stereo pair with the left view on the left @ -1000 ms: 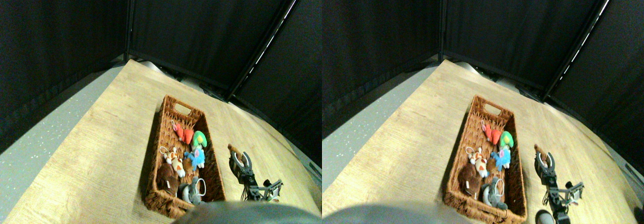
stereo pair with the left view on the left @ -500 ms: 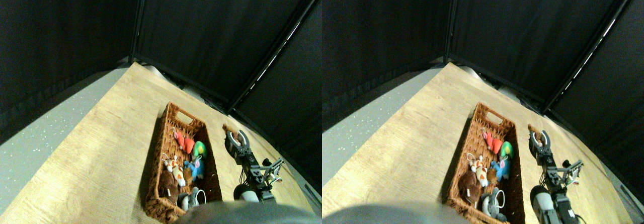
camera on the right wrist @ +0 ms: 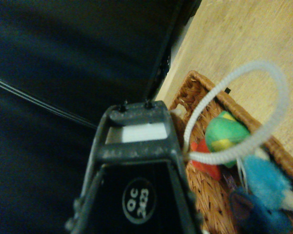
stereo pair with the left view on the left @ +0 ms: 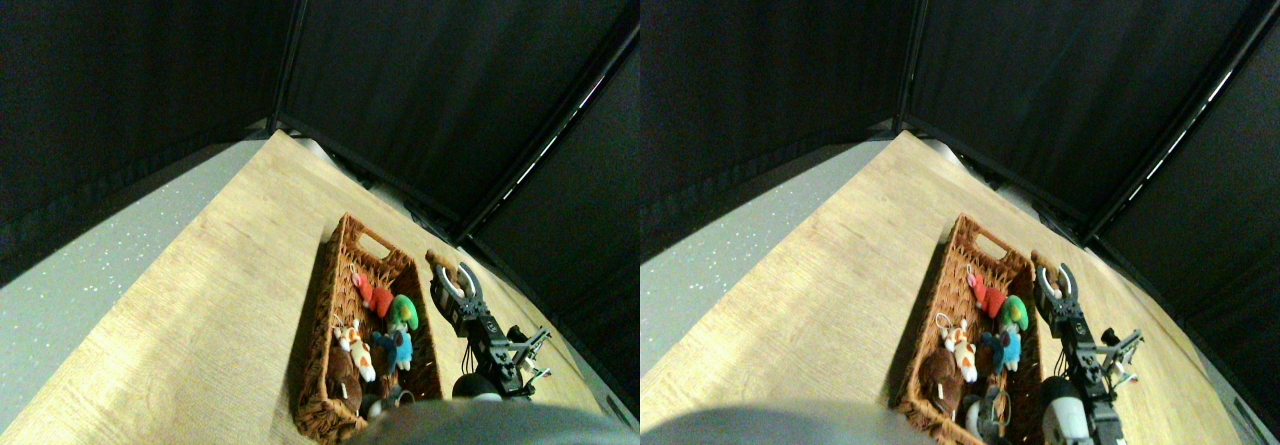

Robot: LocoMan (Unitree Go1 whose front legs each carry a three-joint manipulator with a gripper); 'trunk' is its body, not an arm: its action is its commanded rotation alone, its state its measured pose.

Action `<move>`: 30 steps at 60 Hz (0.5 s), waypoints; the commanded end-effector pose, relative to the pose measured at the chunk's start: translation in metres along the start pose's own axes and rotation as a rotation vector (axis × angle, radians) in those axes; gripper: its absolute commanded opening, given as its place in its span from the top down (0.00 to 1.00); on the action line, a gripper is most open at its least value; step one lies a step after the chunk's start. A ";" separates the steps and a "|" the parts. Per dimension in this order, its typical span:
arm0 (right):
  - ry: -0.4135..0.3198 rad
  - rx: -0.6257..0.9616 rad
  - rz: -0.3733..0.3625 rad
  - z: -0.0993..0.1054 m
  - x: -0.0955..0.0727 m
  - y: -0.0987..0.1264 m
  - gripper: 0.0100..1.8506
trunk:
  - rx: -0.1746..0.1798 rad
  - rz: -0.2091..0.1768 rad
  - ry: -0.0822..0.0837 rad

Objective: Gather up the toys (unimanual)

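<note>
You watched the whole view swing over that last second, and that was the camera moving, not the toys. What really changed was the right gripper (stereo pair with the left view on the left: 447,273). It had hung well clear of the wicker basket (stereo pair with the left view on the left: 318,365), out at the basket's 3 o'clock. This time it stood just beside the basket's rim, up at about 1 o'clock by the far corner.

It was clamped on the small brown toy (stereo pair with the left view on the left: 436,258), which still sat at its tip and had travelled with it. That toy was off the board and not yet over the basket. From the wrist camera you saw a white string loop (camera on the right wrist: 263,73) arching out beside the dark jaw. The weave and three toys lay beyond it.

Inside the basket nothing had shifted:
- The red toy (stereo pair with the left view on the left: 372,293) lay toward 12 o'clock.
- The green toy (stereo pair with the left view on the left: 402,310) lay just at the red one's 4 o'clock.
- The blue toy (stereo pair with the left view on the left: 398,347) lay against the wall at 3 o'clock.
- The white-orange toy (stereo pair with the left view on the left: 352,350) lay in the middle.
- The dark brown toy (stereo pair with the left view on the left: 340,377) lay toward 7 o'clock.
- The grey toy (stereo pair with the left view on the left: 385,401) was half lost at 6 o'clock, at the picture's lower edge.

Under it all you had a pale wood-grain board (stereo pair with the left view on the left: 200,305), running from 7 o'clock up to a corner near 12. A grey speckled floor (stereo pair with the left view on the left: 80,265) lay along its 9 o'clock side. Black curtains (stereo pair with the left view on the left: 430,65) closed the room off behind, and a thin bright slit (stereo pair with the left view on the left: 560,135) showed between two of them at 2 o'clock.
</note>
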 end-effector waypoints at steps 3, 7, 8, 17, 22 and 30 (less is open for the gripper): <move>-0.029 0.000 -0.013 0.001 -0.002 0.001 0.97 | -0.043 0.020 0.003; -0.021 0.008 -0.012 0.003 0.000 -0.003 0.97 | -0.036 0.018 0.006; -0.026 0.010 -0.016 0.003 0.000 -0.004 0.97 | -0.036 0.017 0.006; -0.026 0.014 -0.026 0.007 -0.002 -0.007 0.97 | -0.026 0.012 0.009; 0.007 0.004 -0.032 0.008 -0.003 -0.009 0.93 | -0.023 0.010 0.010; 0.047 -0.118 -0.030 0.017 -0.004 -0.016 0.30 | -0.013 0.001 0.013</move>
